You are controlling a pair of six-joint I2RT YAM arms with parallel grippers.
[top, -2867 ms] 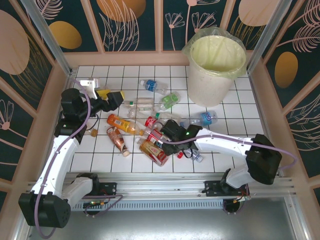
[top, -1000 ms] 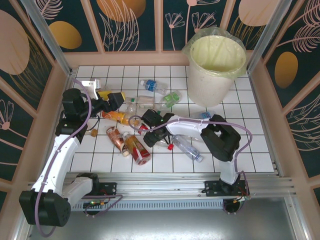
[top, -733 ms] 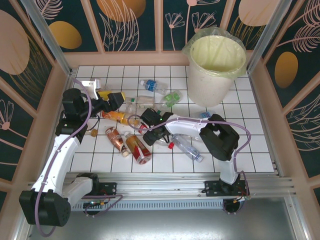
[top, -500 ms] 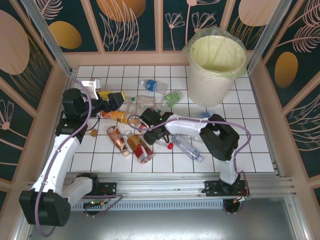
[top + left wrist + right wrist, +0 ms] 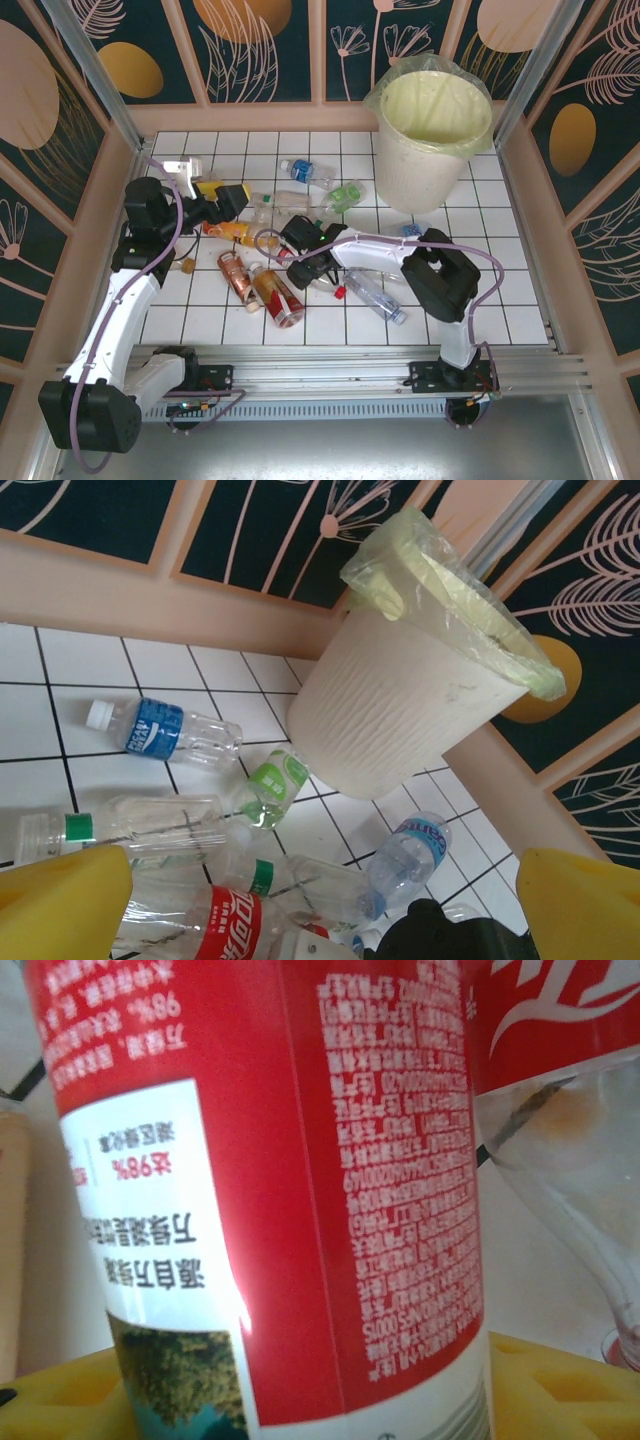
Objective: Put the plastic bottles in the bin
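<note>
A white tiled desk lies inside walls of dark teal panels with pink line-drawn plants and orange ovals, framed in pale wood.

From the top camera, the large round cream bin, lined with a pale yellow-green bag, stands upright at 1 o'clock on the desk. The small clear plastic bottles lie on their sides, scattered from the centre toward 9 o'clock. A blue-labelled bottle is at 12 o'clock of the heap, and a green-labelled bottle is near the bin's foot. An orange-filled bottle lies at 9 o'clock, and a red-capped clear bottle at 5 o'clock. The left fingers, padded in yellow, are at 10 o'clock of the heap, spread wide. The right fingers reach down into the middle of the heap; from here I cannot tell how they stand.

At the left wrist, the left arm's two yellow pads sit at 7 and 5 o'clock, wide apart above the bottles. The bin is at 1 o'clock, with the green-labelled bottle just beside its base.

At the right wrist, a red-labelled plastic bottle with a white printed panel runs from 12 to 6 o'clock. It lies between the right fingers' yellow pads, which meet its two sides. A crushed clear bottle with a red cola label lies at 2 o'clock.
</note>
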